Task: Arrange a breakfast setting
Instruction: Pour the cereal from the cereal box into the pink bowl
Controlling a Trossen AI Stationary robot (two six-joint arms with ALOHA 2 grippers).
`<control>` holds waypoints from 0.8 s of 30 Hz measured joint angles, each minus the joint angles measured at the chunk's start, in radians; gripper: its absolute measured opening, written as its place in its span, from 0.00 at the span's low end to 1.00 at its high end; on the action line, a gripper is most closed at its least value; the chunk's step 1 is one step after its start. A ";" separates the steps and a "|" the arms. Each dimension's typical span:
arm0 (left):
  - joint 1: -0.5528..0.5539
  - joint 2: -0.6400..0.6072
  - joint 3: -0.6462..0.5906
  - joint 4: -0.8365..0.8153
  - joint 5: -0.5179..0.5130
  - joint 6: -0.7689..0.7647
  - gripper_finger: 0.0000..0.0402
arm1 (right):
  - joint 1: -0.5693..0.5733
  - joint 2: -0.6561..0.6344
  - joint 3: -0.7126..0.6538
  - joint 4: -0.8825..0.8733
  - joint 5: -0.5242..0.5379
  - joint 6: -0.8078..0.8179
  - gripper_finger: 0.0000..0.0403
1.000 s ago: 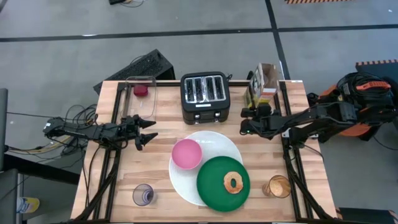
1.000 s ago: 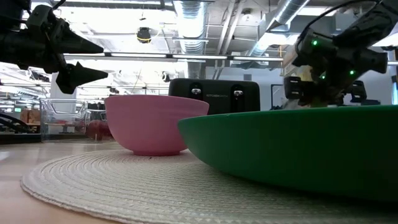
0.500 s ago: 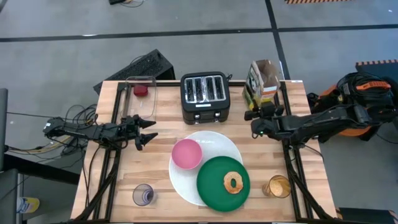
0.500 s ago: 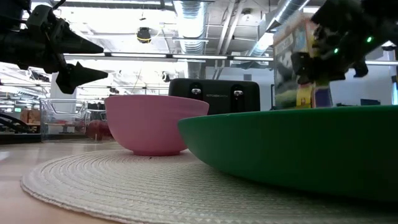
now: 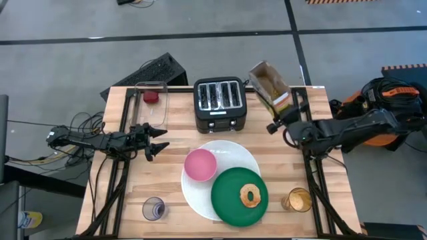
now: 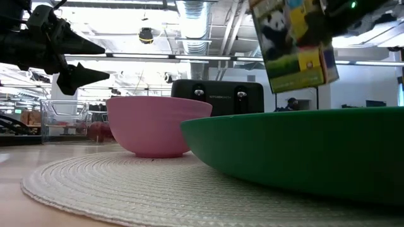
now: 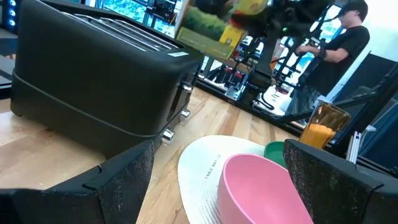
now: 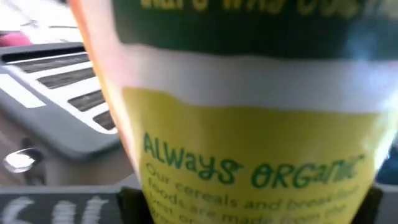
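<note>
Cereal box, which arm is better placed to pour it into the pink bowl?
Right. The right gripper already holds the cereal box lifted and tilted by the toaster. The left gripper hangs open and empty, left of the bowl.

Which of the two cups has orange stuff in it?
The clear tumbler at the table's front right corner, beside the dark-green plate, holds orange contents. The other tumbler, front left, looks empty.

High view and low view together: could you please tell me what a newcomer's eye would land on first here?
Most striking is the open cereal box with a panda on it, gripped by the right gripper and tilted in the air beside the black toaster. Next come the pink bowl and the green plate carrying a bagel ring, both resting on the large white table mat at the table's centre. The left gripper hovers with fingers open.
</note>
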 joint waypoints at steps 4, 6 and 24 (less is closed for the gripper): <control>0.000 0.000 0.000 0.000 0.000 0.000 0.86 | 0.048 0.008 0.061 -0.002 -0.025 -0.160 0.47; 0.000 0.000 0.000 0.000 0.000 0.000 0.86 | 0.070 0.018 0.079 0.000 -0.029 -0.234 0.47; 0.000 0.000 0.000 0.000 0.000 0.000 0.86 | 0.288 0.259 0.211 -0.270 -0.034 -0.365 0.47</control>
